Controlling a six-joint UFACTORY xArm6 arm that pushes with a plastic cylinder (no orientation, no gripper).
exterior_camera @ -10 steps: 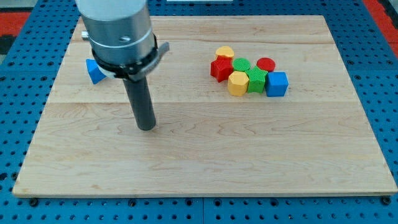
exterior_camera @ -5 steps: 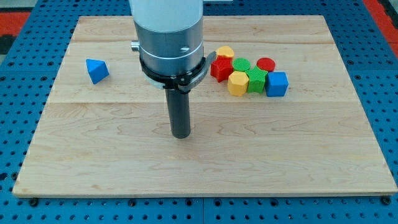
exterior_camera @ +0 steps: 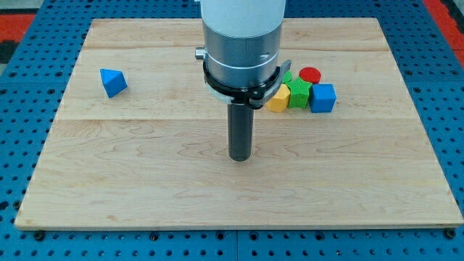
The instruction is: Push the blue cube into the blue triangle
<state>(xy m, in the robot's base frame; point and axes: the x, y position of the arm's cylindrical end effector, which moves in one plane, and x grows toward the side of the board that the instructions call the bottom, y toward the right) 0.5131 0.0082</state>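
Observation:
The blue cube sits at the right end of a cluster of blocks in the view's upper right. The blue triangle lies alone at the view's upper left. My tip rests on the board near the middle, below and to the left of the cluster, touching no block. It is well left of the blue cube and far right of the blue triangle.
Next to the blue cube are a green block, a yellow block and a red cylinder. The arm's grey body hides the cluster's left part. The wooden board lies on a blue pegboard.
My tip has moved steadily to the view's right, from near the blue triangle toward the cluster. The arm's body now covers the cluster's left blocks. No block has moved.

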